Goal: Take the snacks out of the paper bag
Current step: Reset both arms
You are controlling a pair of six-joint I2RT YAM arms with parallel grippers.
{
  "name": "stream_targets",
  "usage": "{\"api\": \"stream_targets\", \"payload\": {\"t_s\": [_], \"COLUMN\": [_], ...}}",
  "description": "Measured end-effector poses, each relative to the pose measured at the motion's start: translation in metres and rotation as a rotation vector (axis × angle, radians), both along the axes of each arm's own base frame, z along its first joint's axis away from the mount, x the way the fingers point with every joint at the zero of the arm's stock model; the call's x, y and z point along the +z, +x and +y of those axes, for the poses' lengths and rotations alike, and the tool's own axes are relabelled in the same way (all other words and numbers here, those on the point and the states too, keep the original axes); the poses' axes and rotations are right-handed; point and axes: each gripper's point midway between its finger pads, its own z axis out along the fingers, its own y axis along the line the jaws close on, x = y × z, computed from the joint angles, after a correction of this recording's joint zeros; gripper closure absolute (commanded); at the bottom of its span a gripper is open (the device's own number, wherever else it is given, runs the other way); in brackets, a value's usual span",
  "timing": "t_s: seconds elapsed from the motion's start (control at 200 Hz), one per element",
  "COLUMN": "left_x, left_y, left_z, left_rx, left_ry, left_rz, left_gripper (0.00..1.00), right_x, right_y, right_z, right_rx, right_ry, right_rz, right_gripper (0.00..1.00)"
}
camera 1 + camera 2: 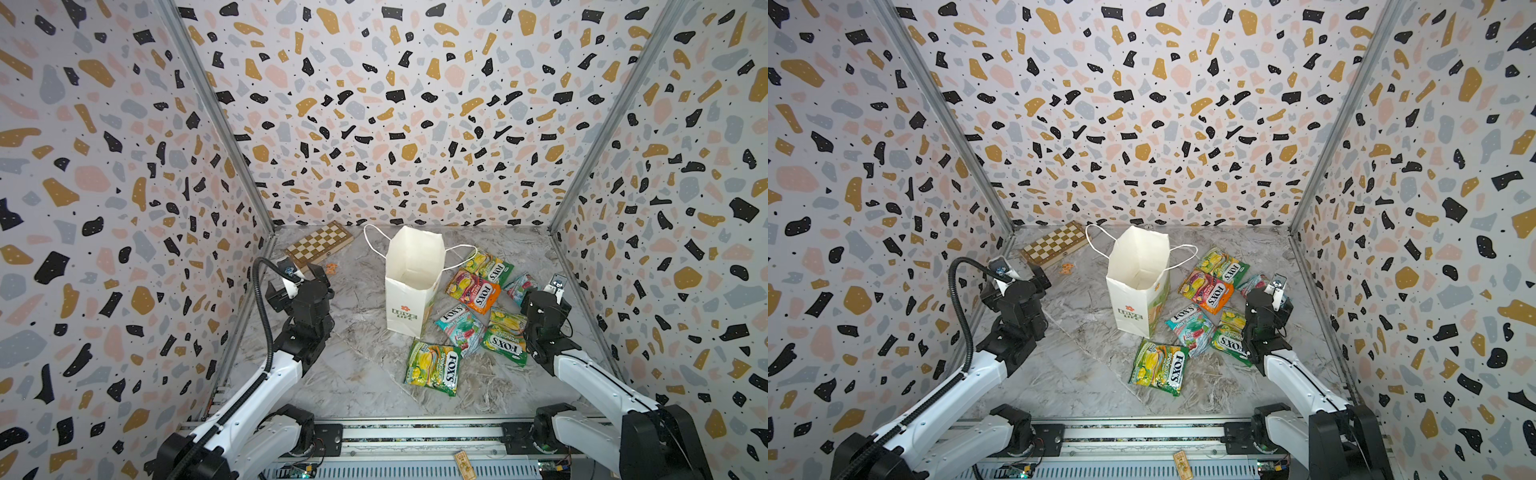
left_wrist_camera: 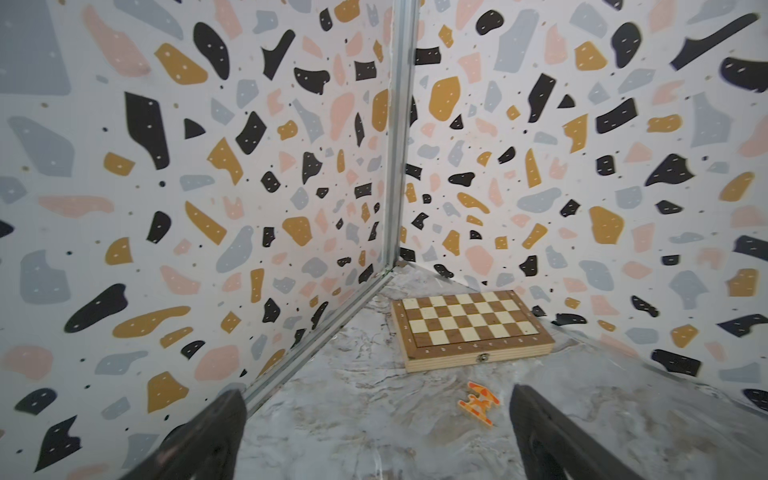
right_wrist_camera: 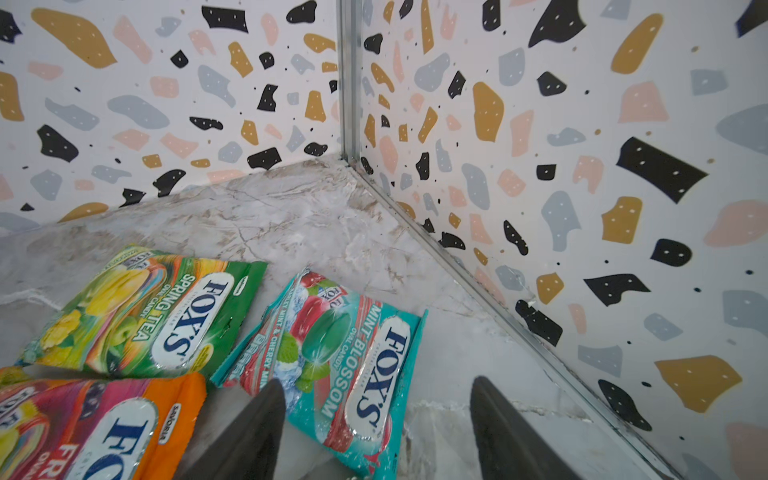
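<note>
The bag point(image 1: 409, 291) stands upright on the table point(image 1: 357, 374), mouth open. 6 snacks point(image 1: 473, 291) lie flat outside it, to the bag's right and front-right. The left gripper point(image 2: 376, 401), left of the bag, has its fingers spread wide and empty. The right gripper point(image 3: 378, 388), right of the bag, hangs over a teal packet point(image 3: 353, 353) with fingers well apart, gripping nothing.

"FOX'S" on snacks point(image 1: 473, 297); green packet point(image 3: 145, 316) "SPRING TEA", teal packet point(image 3: 345, 365) "MINT BLOSSOM"
</note>
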Motion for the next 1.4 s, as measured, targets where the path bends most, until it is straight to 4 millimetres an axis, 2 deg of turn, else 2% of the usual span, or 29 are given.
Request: {"api": "stream_targets", "payload": {"t_s": [0.205,0.33,0.506,0.686,0.956,1.146,1.397], "left_x": [-0.038,-0.056,-0.083,-0.108,-0.122,-0.128,-0.129], "left_y": [-0.010,-0.013,-0.007,0.002,0.015,0.018,0.013], "left_z": [0.021,0.030,0.032,0.034,0.036,0.035,0.029], "left_rx": [0.078,0.103,0.099,0.095,0.029,-0.054,-0.145], "left_ry": [0.034,0.045,0.069,0.090,0.097,0.092,0.091], "left_rz": [0.017,0.024,0.077,0.160,0.188,0.180,0.134], "left_gripper": [0.00,0.00,0.00,0.00,0.00,0.00,0.00], "right_x": [-0.004,-0.018,-0.032,-0.038,-0.039,-0.051,-0.044], "right_y": [-0.002,-0.002,0.001,0.008,0.021,0.023,0.030], "right_z": [-0.014,-0.021,-0.024,-0.021,-0.014,-0.001,0.019], "right_rx": [-0.043,-0.065,-0.071,-0.040,0.071,0.188,0.311], "right_ry": [-0.028,-0.054,-0.060,-0.046,0.005,0.038,0.038], "right_rz": [-0.060,-0.040,-0.020,-0.023,-0.069,-0.076,-0.120], "right_gripper": [0.28,0.28,0.26,0.26,0.24,0.24,0.23]}}
